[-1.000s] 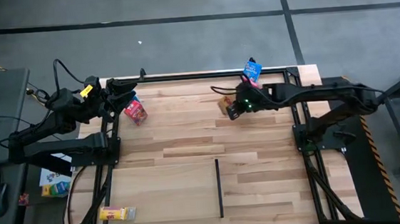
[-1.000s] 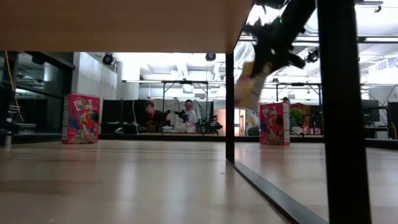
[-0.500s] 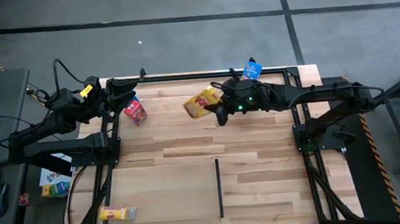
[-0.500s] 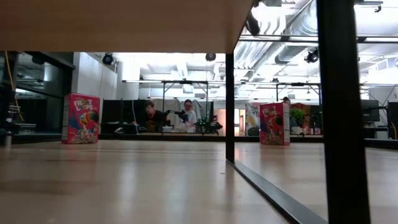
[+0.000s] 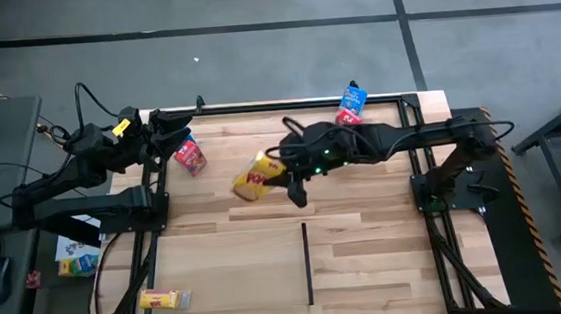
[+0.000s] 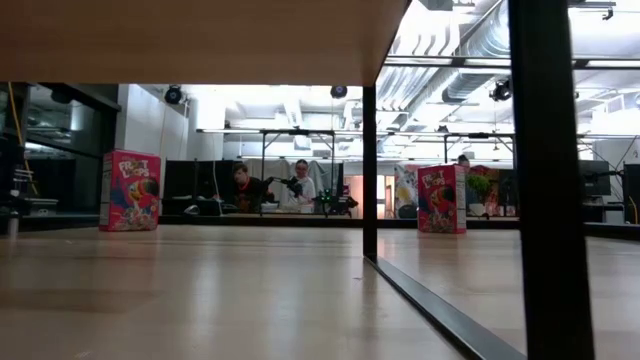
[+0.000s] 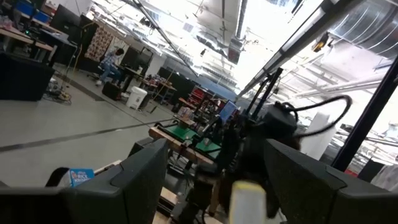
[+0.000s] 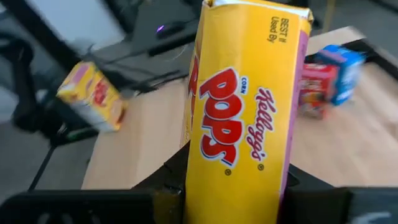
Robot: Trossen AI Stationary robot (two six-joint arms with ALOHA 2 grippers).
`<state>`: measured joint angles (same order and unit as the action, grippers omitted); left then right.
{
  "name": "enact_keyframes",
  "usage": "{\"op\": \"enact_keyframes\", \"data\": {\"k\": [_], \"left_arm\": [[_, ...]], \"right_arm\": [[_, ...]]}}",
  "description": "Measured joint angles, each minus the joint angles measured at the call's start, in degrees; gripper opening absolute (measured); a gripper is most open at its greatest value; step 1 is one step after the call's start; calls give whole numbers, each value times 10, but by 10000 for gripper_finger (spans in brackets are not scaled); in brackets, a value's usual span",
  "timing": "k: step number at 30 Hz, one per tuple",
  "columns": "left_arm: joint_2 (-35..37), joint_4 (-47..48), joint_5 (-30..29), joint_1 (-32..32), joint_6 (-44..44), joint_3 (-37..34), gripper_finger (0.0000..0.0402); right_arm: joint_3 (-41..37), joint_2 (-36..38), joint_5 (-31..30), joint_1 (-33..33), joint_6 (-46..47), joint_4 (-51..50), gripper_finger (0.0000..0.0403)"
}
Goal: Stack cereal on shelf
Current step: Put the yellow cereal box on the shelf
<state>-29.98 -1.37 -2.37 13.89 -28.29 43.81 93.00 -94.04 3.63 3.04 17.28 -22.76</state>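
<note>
Near edge: second yellow box [image 5: 165,299] lying flat at the near left corner, untouched.
Shelf post: dark upright [image 6: 369,172] rising mid-table in the low view; board overhead — the second yellow box on its left end.
Right gripper [image 5: 284,178]: pinching yellow box [image 5: 253,177], held aloft mid-table.
Just changed: carried from the far right toward centre over the last second — out of the low view now.
Meaning: transport under way, placing not yet begun.
Left gripper [image 5: 163,132]: parked at the far left, fingers spread, holding nothing.
Far edge: red box [image 5: 190,156] standing left; blue box [image 5: 352,99] with another red [image 5: 344,119] just beside, right.
</note>
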Motion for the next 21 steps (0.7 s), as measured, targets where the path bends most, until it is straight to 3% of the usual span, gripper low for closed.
{"op": "enact_keyframes", "data": {"k": [9, 21], "left_arm": [[0, -2, -10, 0, -10, 0, 256], [0, -43, -13, 0, -43, 0, 256]], "right_arm": [[8, -37, 89, 2, -21, -9, 99], [8, -40, 104, 8, -43, 6, 99]]}}
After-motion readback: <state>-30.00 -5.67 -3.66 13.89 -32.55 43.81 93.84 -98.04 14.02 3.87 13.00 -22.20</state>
